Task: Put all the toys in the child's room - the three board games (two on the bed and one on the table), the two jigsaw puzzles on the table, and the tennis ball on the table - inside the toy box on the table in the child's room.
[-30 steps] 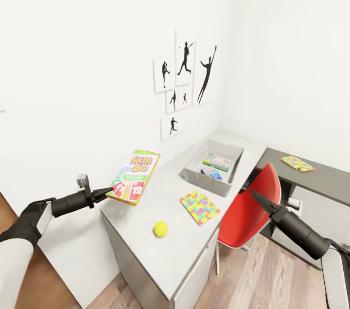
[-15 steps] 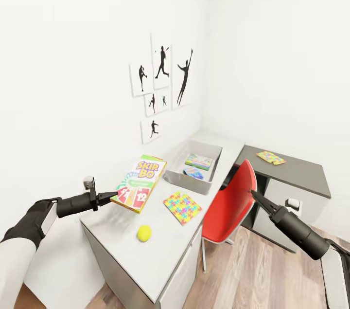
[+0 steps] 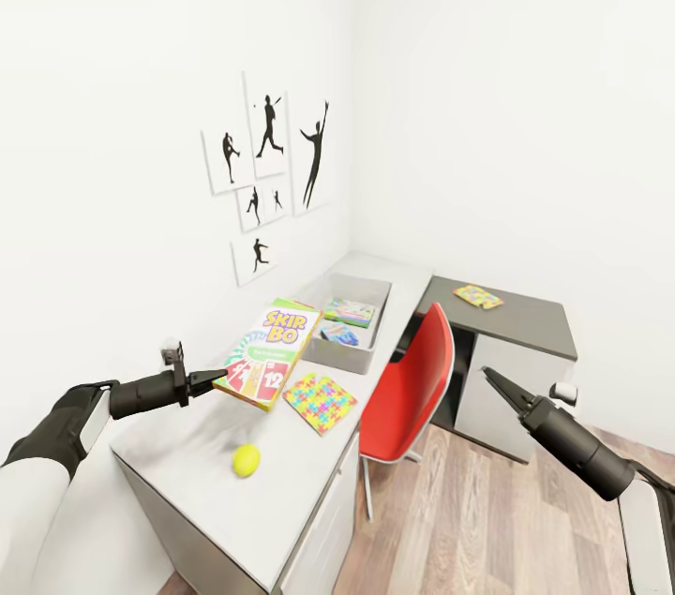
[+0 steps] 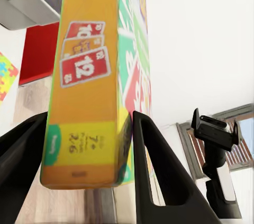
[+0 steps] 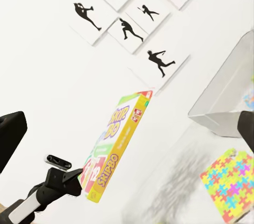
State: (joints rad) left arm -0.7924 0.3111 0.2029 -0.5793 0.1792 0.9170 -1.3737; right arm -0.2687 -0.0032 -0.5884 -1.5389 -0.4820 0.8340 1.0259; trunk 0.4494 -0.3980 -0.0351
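Gripping the SKIP-BO box by its lower edge, the left gripper holds it tilted above the table, just short of the toy box, where two games lie. The right gripper hangs pinched together beside the red chair. Tennis ball and one jigsaw puzzle lie on the tabletop

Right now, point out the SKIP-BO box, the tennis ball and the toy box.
SKIP-BO box point(image 3: 268, 354), head view, cover centre.
Tennis ball point(image 3: 246, 459), head view, middle of ball.
Toy box point(image 3: 339, 354), head view, near wall.
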